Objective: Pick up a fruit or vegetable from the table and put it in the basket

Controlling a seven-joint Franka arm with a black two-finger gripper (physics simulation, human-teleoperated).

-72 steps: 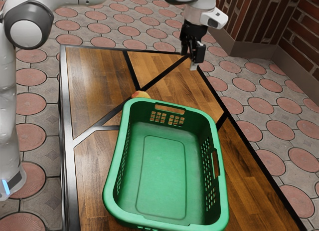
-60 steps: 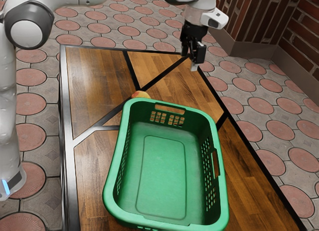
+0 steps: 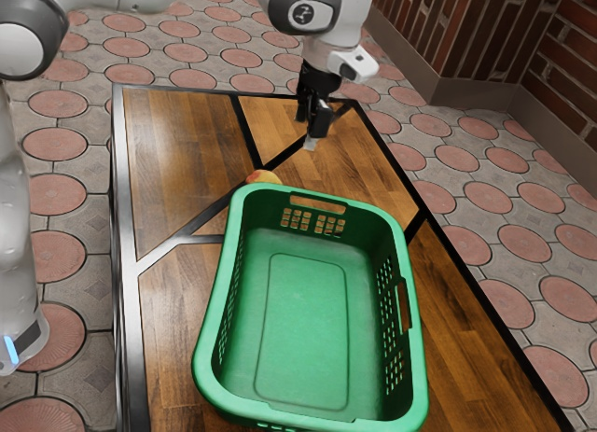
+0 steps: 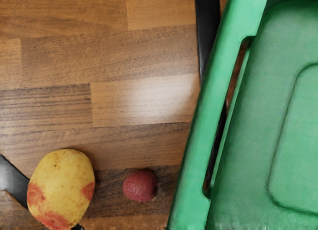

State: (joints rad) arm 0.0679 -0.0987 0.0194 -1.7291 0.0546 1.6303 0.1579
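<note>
You have the gripper (image 3: 307, 132) open and empty, its two fingers standing apart above the table (image 3: 177, 152), near the green basket (image 3: 417, 357).

A yellow potato (image 4: 60, 188) with red patches and a small, round, dark red fruit (image 4: 140, 186) lie apart on a wooden table (image 4: 144, 98), the fruit between potato and green basket (image 4: 199, 135).
</note>
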